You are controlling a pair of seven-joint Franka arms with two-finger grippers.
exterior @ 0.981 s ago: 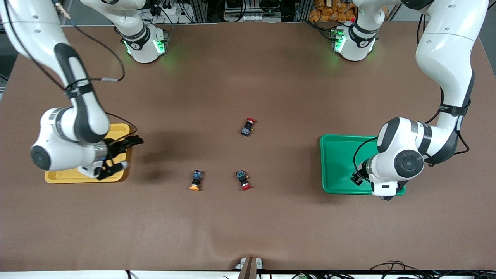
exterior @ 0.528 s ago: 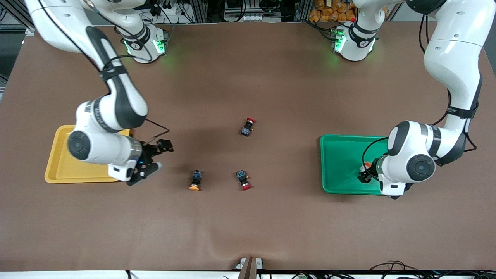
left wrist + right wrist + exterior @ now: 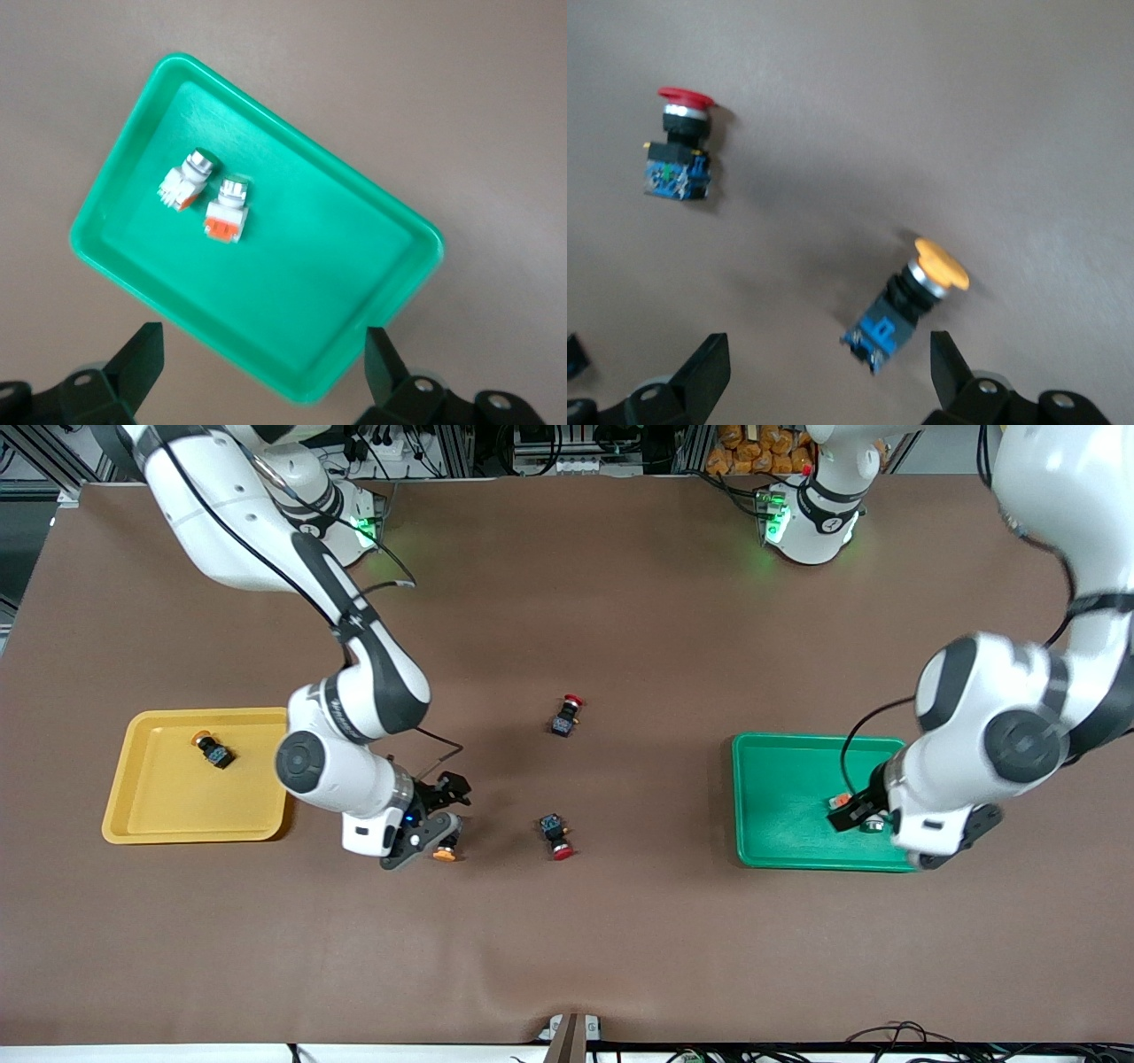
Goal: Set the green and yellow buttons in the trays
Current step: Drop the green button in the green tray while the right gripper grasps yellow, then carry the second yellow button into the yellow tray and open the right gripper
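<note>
My right gripper (image 3: 443, 811) is open and empty, low over a black-bodied yellow-capped button (image 3: 443, 855) that lies on the table. In the right wrist view that button (image 3: 908, 305) lies just ahead of the open right gripper (image 3: 828, 372), nearer one finger. A second yellow-capped button (image 3: 211, 749) lies in the yellow tray (image 3: 142, 815). My left gripper (image 3: 855, 813) is open and empty over the green tray (image 3: 780, 779). In the left wrist view, two white-bodied buttons with orange parts (image 3: 188, 177) (image 3: 229, 211) lie side by side in the green tray (image 3: 292, 292), ahead of the left gripper (image 3: 264, 363).
Two black-bodied red-capped buttons lie mid-table: one (image 3: 567, 716) farther from the front camera, one (image 3: 556, 837) beside the yellow-capped button toward the left arm's end. One red-capped button also shows in the right wrist view (image 3: 678, 150).
My right arm swung from over the yellow tray to over the loose yellow-capped button, uncovering the button in the tray. My left arm lifted and drew back a little over the green tray.
</note>
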